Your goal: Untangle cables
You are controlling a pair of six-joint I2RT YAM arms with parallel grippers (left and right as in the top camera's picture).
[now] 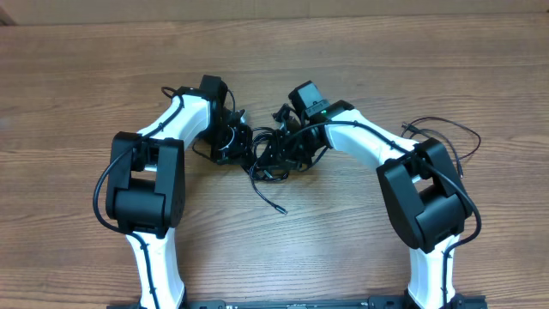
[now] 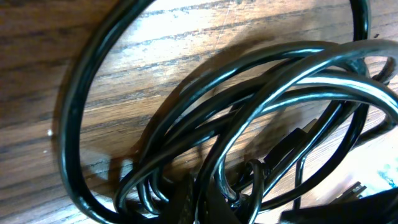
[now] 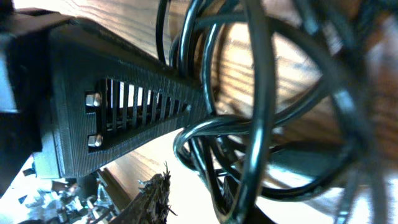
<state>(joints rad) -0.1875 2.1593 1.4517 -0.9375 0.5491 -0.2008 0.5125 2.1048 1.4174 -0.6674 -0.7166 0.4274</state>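
1. The cables point(image 1: 273, 154) are seen as one dense knot on the table point(image 1: 360, 60). The knot lies directly between the left gripper point(image 1: 230, 142) and the right gripper point(image 1: 290, 144), and both are buried in its edges.
2. The left gripper is pressed together. Its wrist view is filled with loops of cord hard against the lens, so it cannot be told whether a strand is pinched.
3. The state of the right gripper cannot be told. One ribbed finger point(image 3: 124, 106) is shown with several strands crossing its tip, but the opposite finger is not clearly seen.
4. A loose end point(image 1: 273, 202) is trailed out of the knot on the side of both grippers that faces the arm bases, and it lies free of the other loops.
5. A thin looped cord point(image 1: 446, 129) is seen well apart from the knot, outboard of the right gripper beside that arm's elbow. Whether it is a freed cable or the arm's own wiring cannot be told.
6. The task is judged to be at an early stage. At most one cord has been set aside, and the bulk is wound together.
7. What is left is judged to be the main work: the overlapping loops are to be drawn apart and each cable laid out singly.
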